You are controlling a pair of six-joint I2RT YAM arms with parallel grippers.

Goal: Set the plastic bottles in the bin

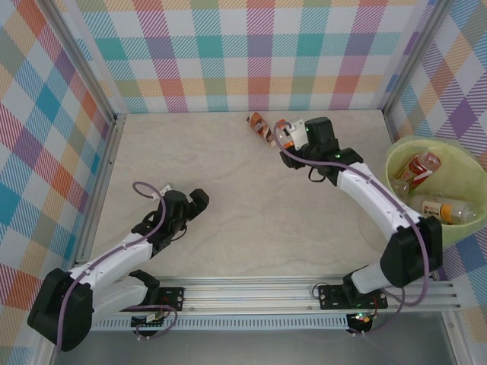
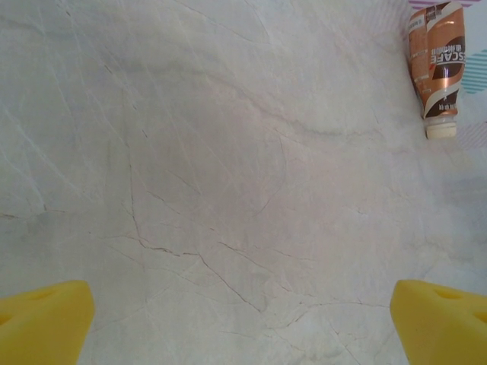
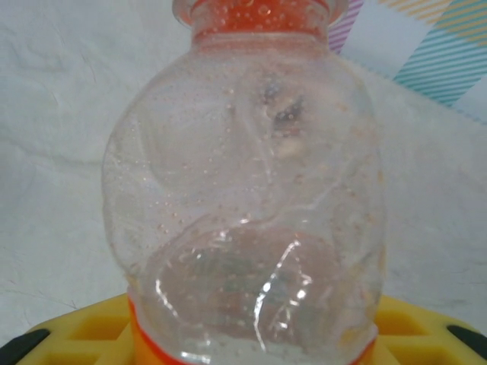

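Top external: clear bottle (image 1: 284, 131) is pinched by right gripper (image 1: 295, 134) at far table (image 1: 251, 220) edge; brown bottle (image 1: 261, 126) is seen just beside; two bottles (image 1: 421, 166) are seen in bin (image 1: 434, 140); left gripper (image 1: 195, 204) is spread wide.

Top cam overhead, whole table (image 1: 228, 198), L wrist low over it, R wrist close on bottle (image 3: 243, 190)
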